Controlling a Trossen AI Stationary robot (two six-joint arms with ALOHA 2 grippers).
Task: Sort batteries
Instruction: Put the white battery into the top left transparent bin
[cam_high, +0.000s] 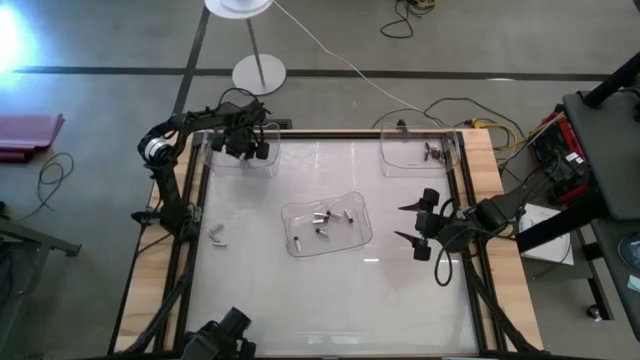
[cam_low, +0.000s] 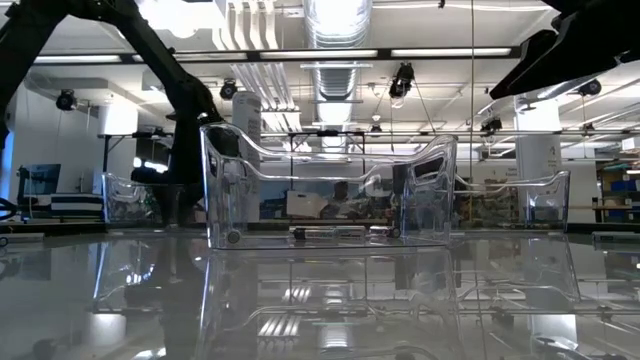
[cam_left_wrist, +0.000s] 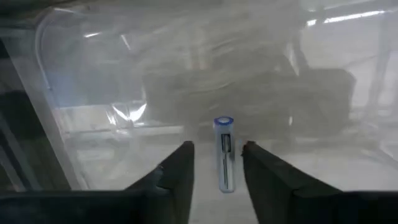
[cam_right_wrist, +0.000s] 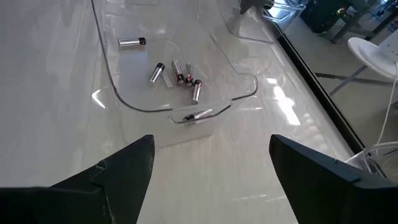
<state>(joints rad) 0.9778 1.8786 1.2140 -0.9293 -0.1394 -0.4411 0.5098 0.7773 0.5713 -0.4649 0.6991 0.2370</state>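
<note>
Claw status, left arm: the left claw (cam_high: 247, 146) hangs over the clear tray (cam_high: 213, 160) at the desk's far left corner. Its fingers (cam_left_wrist: 180, 174) stand slightly apart, and one battery (cam_left_wrist: 224, 154) sits between them; whether the fingers touch it cannot be told.

Claw status, right arm: the right claw (cam_high: 413, 224) hovers above the bare desk (cam_high: 330, 290) just to the right of the middle tray (cam_high: 296, 246), fingers (cam_right_wrist: 124, 174) spread wide, gripping nothing.

Battery locations: a cluster of batteries (cam_right_wrist: 178, 74) lies loose on the floor of the middle tray, with one lying apart (cam_right_wrist: 132, 42) and another resting against the tray's wall (cam_right_wrist: 198, 115). More batteries (cam_high: 433, 152) lie in the far right tray (cam_high: 390, 160). Two batteries (cam_high: 218, 236) rest on the bare desk, on the left side, outside all trays.
</note>
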